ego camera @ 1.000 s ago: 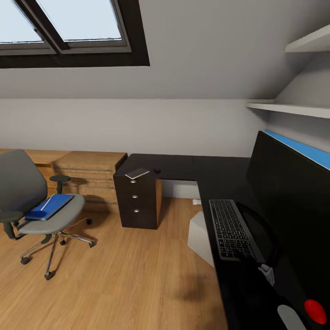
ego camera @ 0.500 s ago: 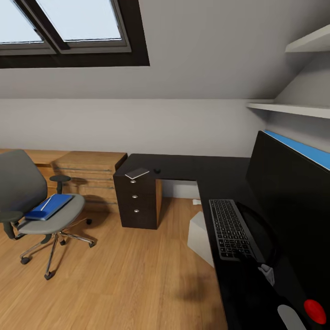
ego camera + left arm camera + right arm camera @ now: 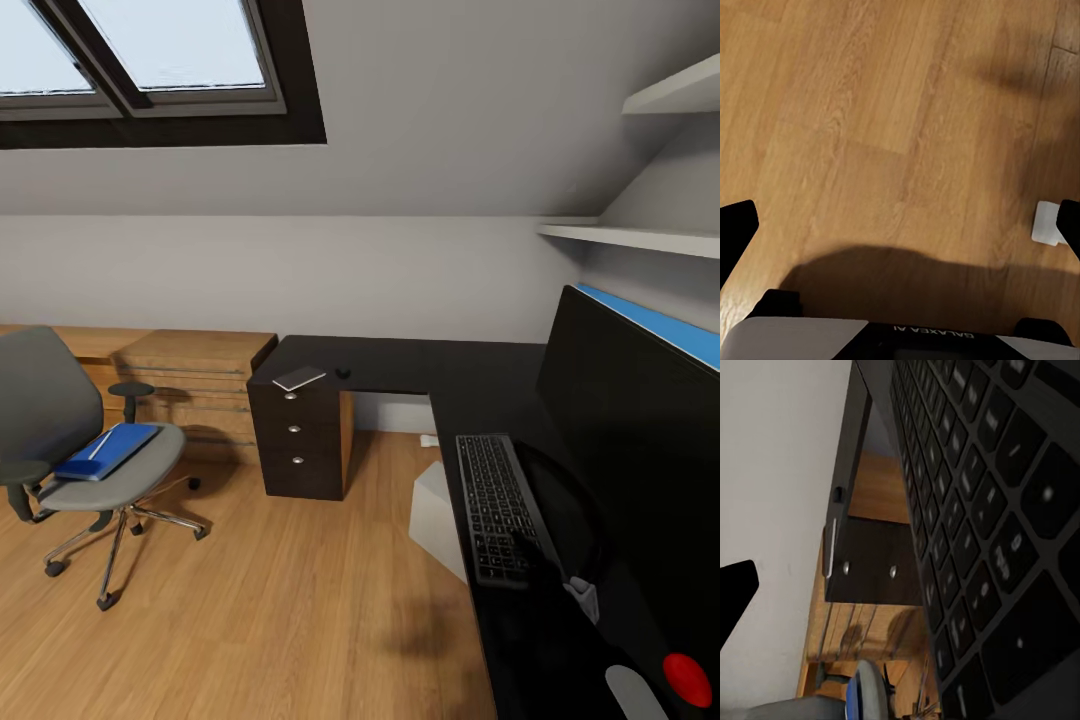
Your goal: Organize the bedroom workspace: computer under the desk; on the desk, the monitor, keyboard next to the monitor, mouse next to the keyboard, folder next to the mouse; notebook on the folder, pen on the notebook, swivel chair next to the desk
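The grey swivel chair [image 3: 60, 440] stands on the floor at the left, apart from the desk [image 3: 400, 362]. On its seat lies the blue folder [image 3: 112, 452] with the white pen [image 3: 100, 445] on top. The notebook [image 3: 299, 378] and the mouse [image 3: 343, 373] lie above the drawer unit. The keyboard [image 3: 497, 500] lies before the monitor [image 3: 640, 430], and the grey computer [image 3: 435, 512] sits under the desk. My right gripper [image 3: 533, 558] is at the keyboard's [image 3: 982, 510] near end, one finger [image 3: 735, 592] spread wide, open. My left gripper [image 3: 904, 225] hangs open over bare floor.
Low wooden shelving [image 3: 190, 385] lines the back wall left of the desk. White wall shelves [image 3: 640, 238] hang above the monitor, and skylights [image 3: 150, 50] sit in the sloped ceiling. A small white thing [image 3: 1046, 223] lies on the wood floor [image 3: 280, 600].
The keyboard's near end has shifted slightly, and a dark shape now overlaps its near right corner. Chair, folder, notebook and mouse have not moved.
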Available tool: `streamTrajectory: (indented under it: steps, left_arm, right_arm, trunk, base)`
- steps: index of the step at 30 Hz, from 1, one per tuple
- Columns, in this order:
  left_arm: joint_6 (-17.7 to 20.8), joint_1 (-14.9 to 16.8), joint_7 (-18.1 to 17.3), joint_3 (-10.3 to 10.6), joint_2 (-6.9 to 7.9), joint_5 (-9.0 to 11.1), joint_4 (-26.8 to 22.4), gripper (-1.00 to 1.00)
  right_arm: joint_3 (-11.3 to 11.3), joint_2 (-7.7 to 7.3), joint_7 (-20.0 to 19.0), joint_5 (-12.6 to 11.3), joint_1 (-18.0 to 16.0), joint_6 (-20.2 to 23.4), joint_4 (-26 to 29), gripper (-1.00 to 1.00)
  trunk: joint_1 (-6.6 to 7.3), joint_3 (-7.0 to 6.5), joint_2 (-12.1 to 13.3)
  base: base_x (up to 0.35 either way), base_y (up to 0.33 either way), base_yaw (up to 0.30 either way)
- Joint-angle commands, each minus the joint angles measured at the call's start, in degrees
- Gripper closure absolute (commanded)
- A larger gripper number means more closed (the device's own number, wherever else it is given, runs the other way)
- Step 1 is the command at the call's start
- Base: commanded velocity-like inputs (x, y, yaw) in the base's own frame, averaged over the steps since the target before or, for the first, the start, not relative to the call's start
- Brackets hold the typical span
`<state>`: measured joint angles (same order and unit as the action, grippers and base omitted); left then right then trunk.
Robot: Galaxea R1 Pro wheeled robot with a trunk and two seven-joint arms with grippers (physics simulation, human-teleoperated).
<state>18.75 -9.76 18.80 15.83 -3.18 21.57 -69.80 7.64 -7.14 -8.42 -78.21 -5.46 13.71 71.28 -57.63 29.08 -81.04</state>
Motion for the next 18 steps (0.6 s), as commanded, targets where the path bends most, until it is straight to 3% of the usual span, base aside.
streamTrajectory:
  steps: [1,18]
  left_arm:
    - [0.1,0.0,0.4,0.1,0.01,0.6,-0.1,-1.00]
    - [0.1,0.0,0.4,0.1,0.01,0.6,-0.1,-1.00]
  right_arm:
    - [0.1,-0.02,-0.1,-0.4,0.0,0.3,0.0,-1.00]
    - [0.1,-0.07,-0.1,-0.4,0.0,0.4,0.0,-1.00]
  trunk:
    - [0.00,0.05,0.0]
    - [0.00,0.05,0.0]
  base:
    - [0.000,0.000,0.000]
    - [-0.032,-0.033,0.000]
